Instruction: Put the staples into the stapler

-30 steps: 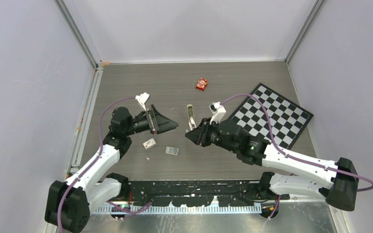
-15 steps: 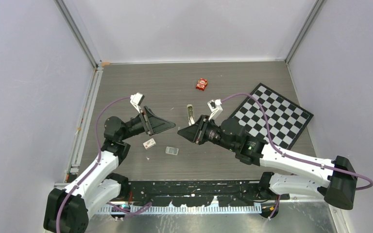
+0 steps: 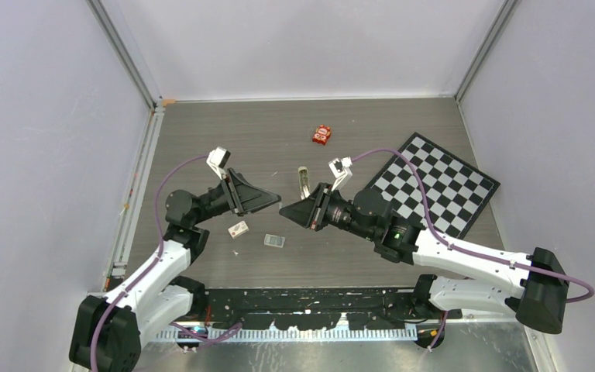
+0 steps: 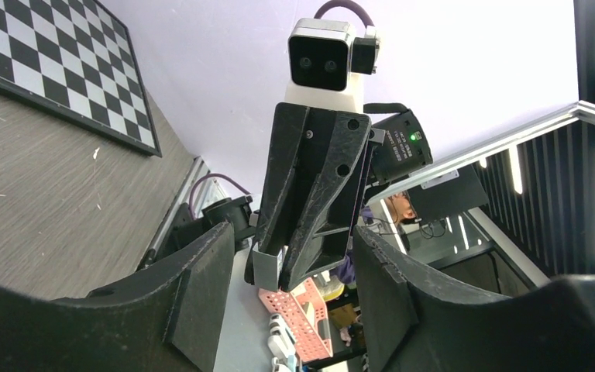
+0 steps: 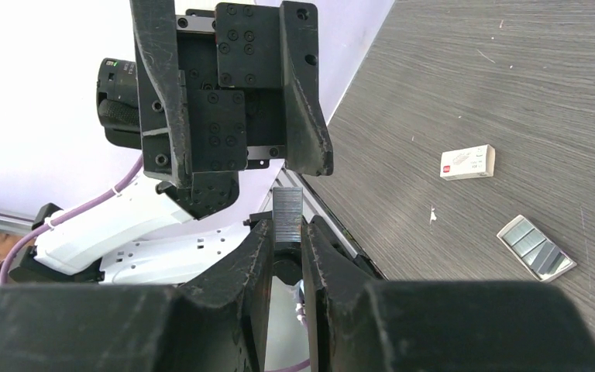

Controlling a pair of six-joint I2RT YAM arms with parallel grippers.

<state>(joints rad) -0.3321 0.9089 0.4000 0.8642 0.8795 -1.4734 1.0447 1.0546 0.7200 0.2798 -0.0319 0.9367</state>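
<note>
Desk (image 3: 225, 132): grey wood-grain, walled on three sides; your checkerboard (image 3: 434, 182) lies right.
Right pincer (image 5: 287, 236): closed on the staples (image 5: 287, 208), a short strip pinched between its tips.
Left pincer (image 3: 267, 200): spread wide, holding nothing, facing your right one tip to tip.
Stapler (image 3: 304, 184): on the desk just behind your right pincer, untouched.

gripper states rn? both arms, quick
Left gripper: open, holding nothing.
Right gripper: closed on the staples.
</note>
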